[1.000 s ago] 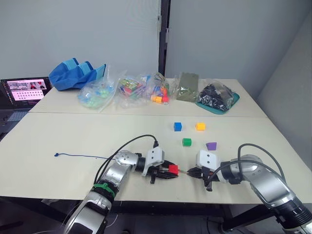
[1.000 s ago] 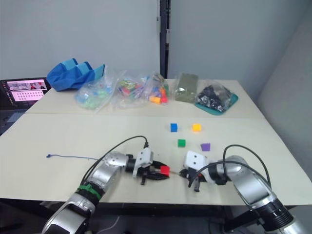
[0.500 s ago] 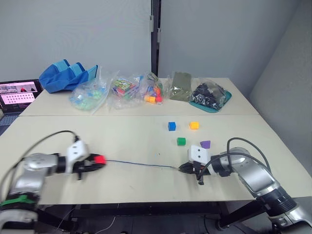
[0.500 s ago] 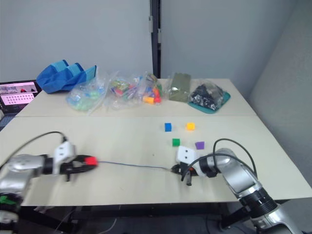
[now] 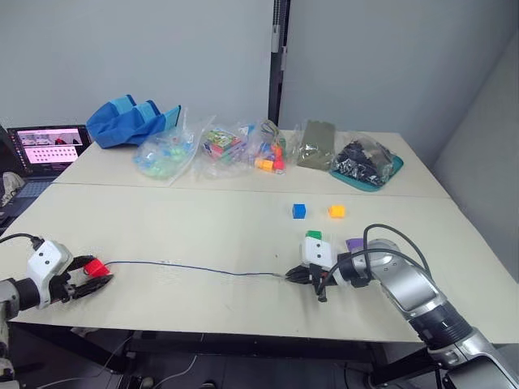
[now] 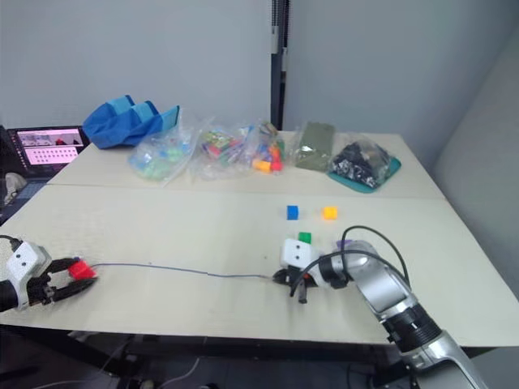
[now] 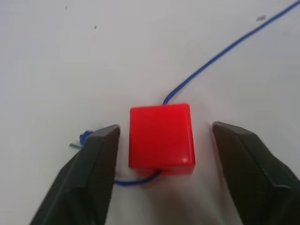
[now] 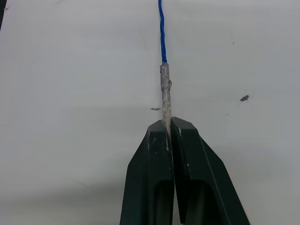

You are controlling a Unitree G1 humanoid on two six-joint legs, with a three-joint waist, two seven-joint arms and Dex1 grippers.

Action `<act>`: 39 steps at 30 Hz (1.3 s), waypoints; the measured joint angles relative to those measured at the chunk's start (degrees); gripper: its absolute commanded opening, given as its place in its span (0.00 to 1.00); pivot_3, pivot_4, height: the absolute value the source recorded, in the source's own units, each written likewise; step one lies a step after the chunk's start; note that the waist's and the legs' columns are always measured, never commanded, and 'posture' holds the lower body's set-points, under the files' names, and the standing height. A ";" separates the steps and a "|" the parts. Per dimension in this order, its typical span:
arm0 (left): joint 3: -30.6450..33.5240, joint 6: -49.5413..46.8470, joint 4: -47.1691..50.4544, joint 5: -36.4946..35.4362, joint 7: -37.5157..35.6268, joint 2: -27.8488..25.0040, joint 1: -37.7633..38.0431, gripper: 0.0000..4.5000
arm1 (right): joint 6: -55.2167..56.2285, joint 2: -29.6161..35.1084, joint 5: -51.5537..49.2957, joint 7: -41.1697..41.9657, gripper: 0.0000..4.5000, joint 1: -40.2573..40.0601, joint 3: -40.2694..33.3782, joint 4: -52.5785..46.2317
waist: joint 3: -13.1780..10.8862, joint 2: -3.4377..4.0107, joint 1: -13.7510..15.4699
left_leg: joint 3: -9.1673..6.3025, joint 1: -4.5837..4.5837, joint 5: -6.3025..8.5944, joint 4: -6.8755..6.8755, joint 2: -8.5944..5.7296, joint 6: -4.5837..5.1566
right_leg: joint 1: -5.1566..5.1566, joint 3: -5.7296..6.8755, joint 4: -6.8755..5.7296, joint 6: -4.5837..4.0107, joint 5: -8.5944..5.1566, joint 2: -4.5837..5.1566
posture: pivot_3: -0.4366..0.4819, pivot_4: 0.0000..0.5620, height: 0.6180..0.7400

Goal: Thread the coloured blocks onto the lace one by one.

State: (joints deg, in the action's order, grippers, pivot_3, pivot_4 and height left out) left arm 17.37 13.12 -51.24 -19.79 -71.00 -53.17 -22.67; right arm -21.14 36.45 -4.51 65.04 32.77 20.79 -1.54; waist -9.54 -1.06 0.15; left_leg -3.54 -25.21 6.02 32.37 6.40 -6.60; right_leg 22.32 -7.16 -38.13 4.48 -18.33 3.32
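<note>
- Two claws work near the front edge of the pale surface [image 5: 162, 235], well apart from each other, with the lace [image 5: 195, 268] stretched between them.
- At the robot's left, the left claw [image 7: 164, 140] stands wide open; the red block [image 7: 161, 135] sits between its fingers with a gap on each side, touching neither. The lace runs through this block, and a short knotted tail of it lies just beside one finger.
- From the red block [image 5: 96, 267] the thin blue lace lies across the surface toward the robot's right.
- At the right, the right claw [image 8: 168, 129] is pinched tight on the lace's stiff pale tip [image 8: 165, 89], which sticks out ahead of the closed fingers before the blue cord begins.
- Just behind the right claw [image 5: 293, 275] are the green block [image 5: 314, 236] and the purple block [image 5: 354, 244], both partly hidden by the arm.
- Farther back sit the blue block [image 5: 298, 211] and the yellow-orange block [image 5: 336, 211], side by side and apart.
- Along the far part of the surface lie clear bags of toy pieces [image 5: 219, 150], a blue fabric bag [image 5: 130, 121], a greenish packet [image 5: 315, 144], and a teal tray [image 5: 365, 166] holding a bag of dark parts.
- A laptop [image 5: 45, 146] stands open at the far left.
</note>
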 measured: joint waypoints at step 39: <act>-30.77 -6.22 26.45 7.66 -3.32 33.38 -8.89 0.59 | -7.67 4.31 3.16 3.22 0.00 1.75 3.39 -8.68 | 0.01 -0.21 -0.90 | -0.02 -0.12 0.03 0.38 0.00 0.07 | -0.13 0.03 0.02 0.05 0.03 -0.01 | 0.48 0.27 1.00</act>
State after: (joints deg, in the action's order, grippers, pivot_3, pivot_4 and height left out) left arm -13.40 6.90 -24.78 -12.13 -74.33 -19.79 -31.57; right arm -28.81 40.76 -1.34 68.26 34.52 24.18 -10.22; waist -9.53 -1.27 -0.75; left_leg -3.56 -25.33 6.04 32.75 6.40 -6.53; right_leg 22.20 -7.13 -38.11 4.53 -18.30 3.31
